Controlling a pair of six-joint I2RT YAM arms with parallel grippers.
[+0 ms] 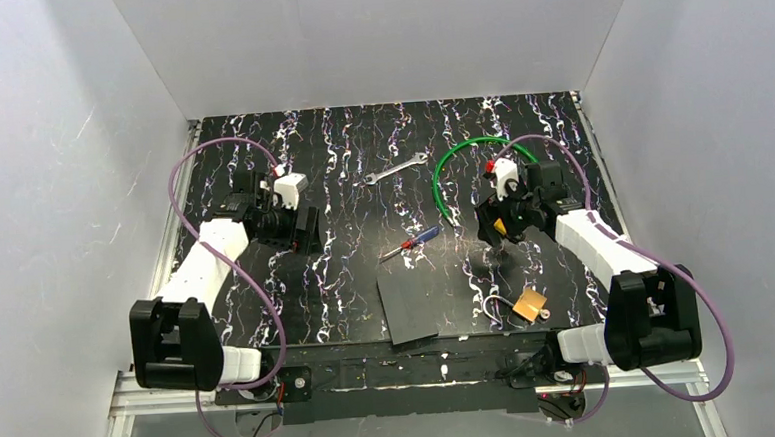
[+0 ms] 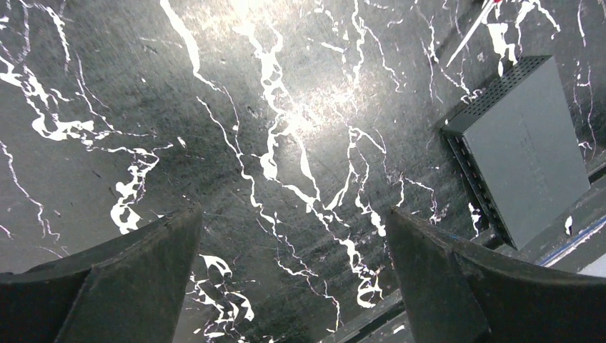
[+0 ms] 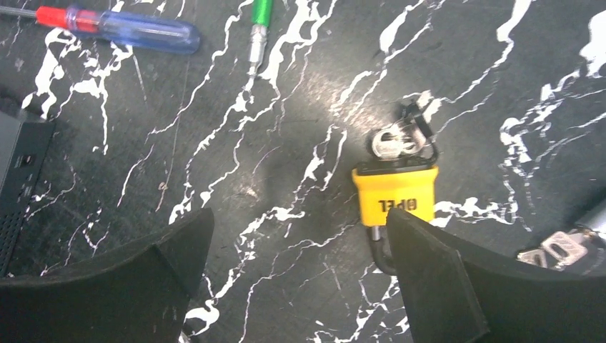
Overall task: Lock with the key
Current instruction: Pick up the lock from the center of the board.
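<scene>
Key (image 3: pixel 395 194) found flat on the desk (image 3: pixel 286 107), on its right-hand half, farther from the arm bases than the padlock (image 1: pixel 530 304) and apart from it. Chunky head of yellow plastic, blocky and near square, with black lettering on the face and black trim at both ends. Small silvery metal part and a dark ring at the far end.

Positioned inside the span of the right gripper (image 3: pixel 296 275), close against the inner edge of one finger (image 3: pixel 436 286); contact not determinable. Right gripper fingers spread wide, clamped on nothing. Left gripper (image 2: pixel 293 279) likewise spread wide, only bare desk between its dark, matte, wedge-shaped fingers (image 2: pixel 121 286).

Desk surface glossy black with white marble-like veining. Screwdriver (image 3: pixel 118 27) with translucent blue handle and red collar lying beyond the key, beside the metal tip of a green cable (image 3: pixel 261 14). Flat grey box (image 2: pixel 529 143), matte, perforated along one side, near the desk's front edge. Padlock square and brass-coloured. Open-ended steel wrench (image 1: pixel 394 168) well apart, toward the back.
</scene>
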